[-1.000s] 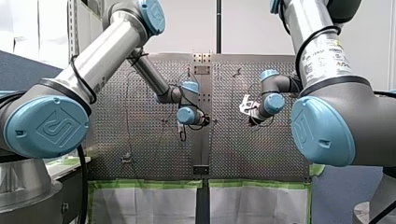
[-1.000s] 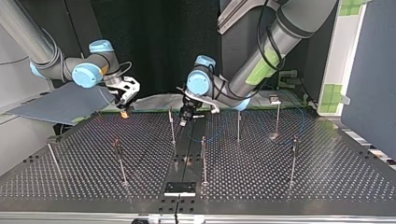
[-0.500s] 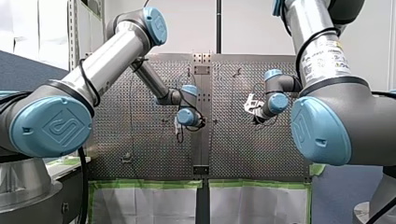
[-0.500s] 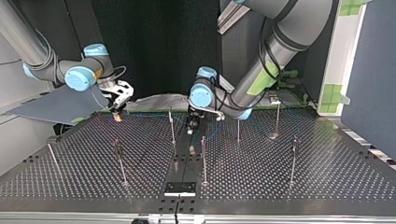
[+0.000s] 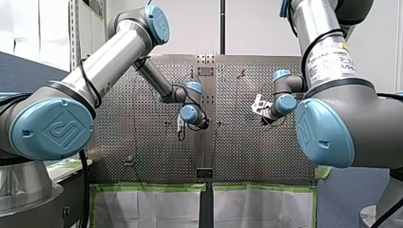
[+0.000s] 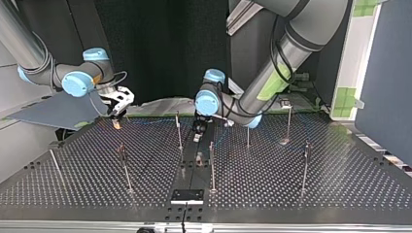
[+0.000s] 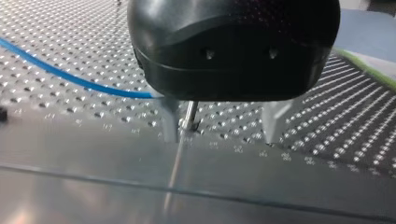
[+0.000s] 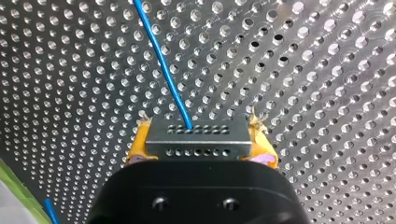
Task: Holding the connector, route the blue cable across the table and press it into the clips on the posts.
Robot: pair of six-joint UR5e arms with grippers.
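My right gripper [image 8: 201,148] is shut with its yellow pads on a grey metal connector [image 8: 196,131]. The blue cable [image 8: 161,65] leaves the connector and runs ahead over the perforated table. In the top view my right gripper [image 6: 116,121] hangs at the back left, just above the table. My left gripper [image 7: 222,140] stands open, its metal fingers [image 7: 170,121] low over the table. A thin post [image 7: 189,116] stands just inside one finger, and the blue cable [image 7: 70,77] reaches that finger from the side. In the top view my left gripper [image 6: 197,135] is between two middle posts [image 6: 179,131].
Several thin posts with clips stand across the table, such as the post [image 6: 212,165], the post [image 6: 248,136] and the post [image 6: 305,165]. A small black block [image 6: 187,195] sits at the table's near edge in the top view. A grey panel [image 6: 63,109] lies beyond the back left.
My right gripper has carried the connector further toward the top view's left. My left gripper has come down closer to the table beside the middle post.
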